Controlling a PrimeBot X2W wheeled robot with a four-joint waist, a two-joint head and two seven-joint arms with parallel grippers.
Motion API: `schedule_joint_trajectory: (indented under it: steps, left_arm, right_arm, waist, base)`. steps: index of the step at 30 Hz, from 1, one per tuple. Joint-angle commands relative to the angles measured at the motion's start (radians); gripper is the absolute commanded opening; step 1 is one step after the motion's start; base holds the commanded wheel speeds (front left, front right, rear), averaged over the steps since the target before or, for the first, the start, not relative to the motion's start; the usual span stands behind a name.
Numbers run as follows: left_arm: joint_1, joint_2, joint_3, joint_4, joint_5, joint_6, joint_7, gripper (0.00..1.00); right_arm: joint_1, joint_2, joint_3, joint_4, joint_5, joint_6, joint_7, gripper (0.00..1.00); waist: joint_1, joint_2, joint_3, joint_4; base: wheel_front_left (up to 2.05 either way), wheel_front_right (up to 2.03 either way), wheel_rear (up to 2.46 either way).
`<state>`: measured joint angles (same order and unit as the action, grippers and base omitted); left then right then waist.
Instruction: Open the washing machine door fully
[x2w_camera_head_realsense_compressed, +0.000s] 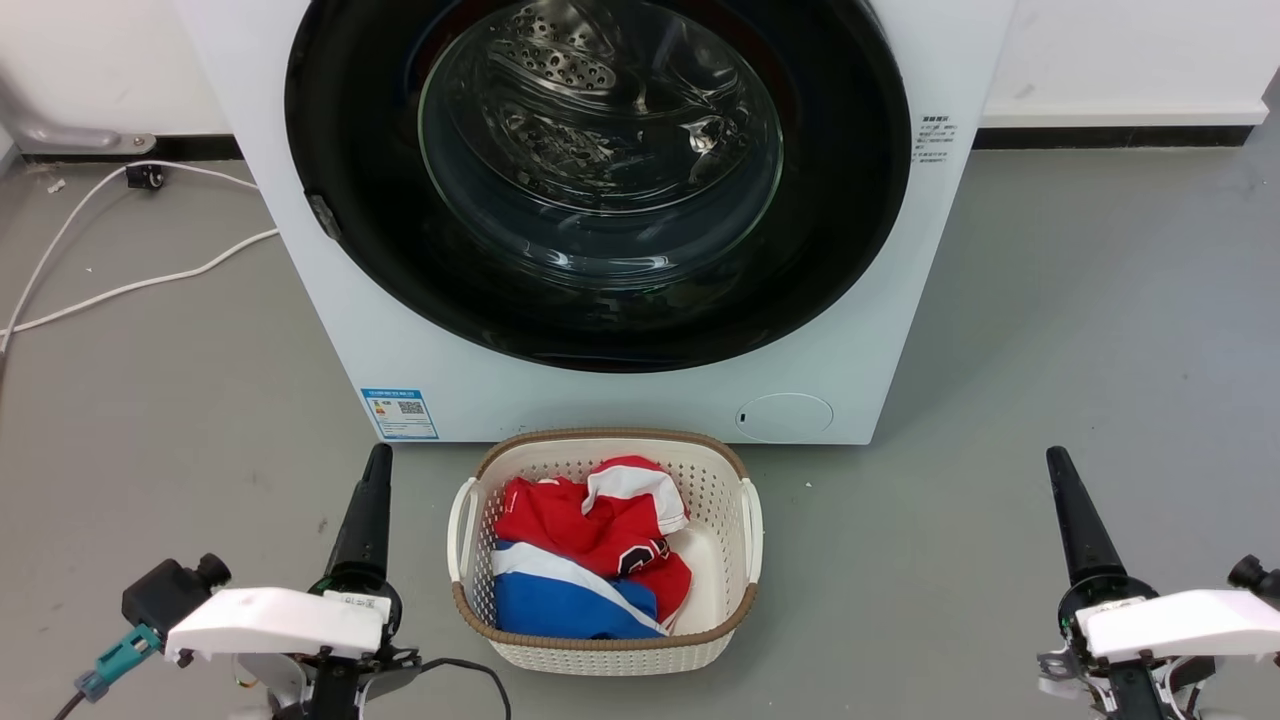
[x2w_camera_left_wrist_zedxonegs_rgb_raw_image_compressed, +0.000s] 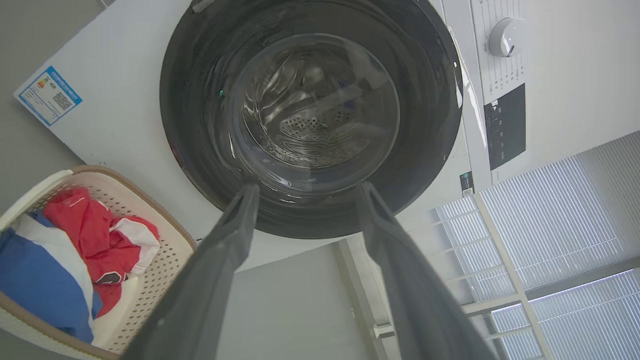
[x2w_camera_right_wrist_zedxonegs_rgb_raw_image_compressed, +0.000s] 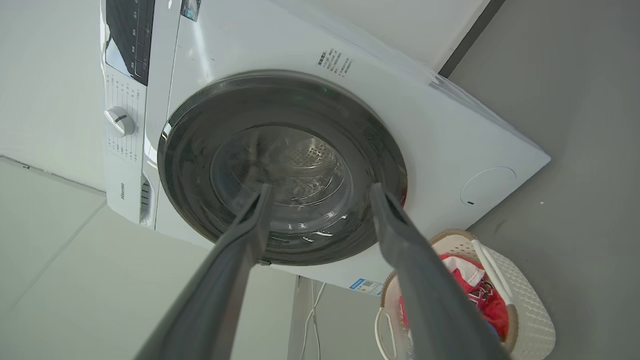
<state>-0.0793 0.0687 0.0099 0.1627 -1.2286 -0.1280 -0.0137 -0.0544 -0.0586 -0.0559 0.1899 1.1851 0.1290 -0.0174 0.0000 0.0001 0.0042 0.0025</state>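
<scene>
Washing machine door (x2w_camera_head_realsense_compressed: 598, 170), a large round glossy black disc with a bulging glass centre, looks shut in the white washer front (x2w_camera_head_realsense_compressed: 330, 330); a cream perforated plastic basket (x2w_camera_head_realsense_compressed: 600, 437) stands just below. Left gripper (x2w_camera_left_wrist_zedxonegs_rgb_raw_image_compressed: 307, 186) and right gripper (x2w_camera_right_wrist_zedxonegs_rgb_raw_image_compressed: 320, 186) hang low, well short of it, fingers spread wide, empty. Likely best: hook the free edge, swing wide over the basket.
</scene>
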Motion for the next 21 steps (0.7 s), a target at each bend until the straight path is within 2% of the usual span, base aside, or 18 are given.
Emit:
schedule_joint_trajectory:
  steps: [1,10,21]
  left_arm:
    - [-0.024,0.015,-0.007,-0.026,0.060,-0.002,-0.013,1.00]
    - [-0.026,0.043,-0.045,-0.048,0.263,-0.002,-0.045,1.00]
    - [-0.027,0.068,-0.071,-0.046,0.449,-0.003,-0.082,1.00]
  right_arm:
    - [-0.003,-0.001,0.000,-0.026,-0.066,0.001,-0.012,1.00]
    - [0.013,0.002,-0.001,-0.054,-0.313,0.001,-0.043,1.00]
    - [0.027,0.004,0.007,-0.074,-0.516,0.001,-0.055,1.00]
  waist:
    - [0.0000,-0.0001,0.000,0.001]
    - [0.0000,-0.0001,-0.002,0.003]
    - [0.0000,-0.0001,-0.002,0.003]
  base:
    - [0.00,0.00,0.00]
    - [0.00,0.00,0.00]
    - [0.00,0.00,0.00]
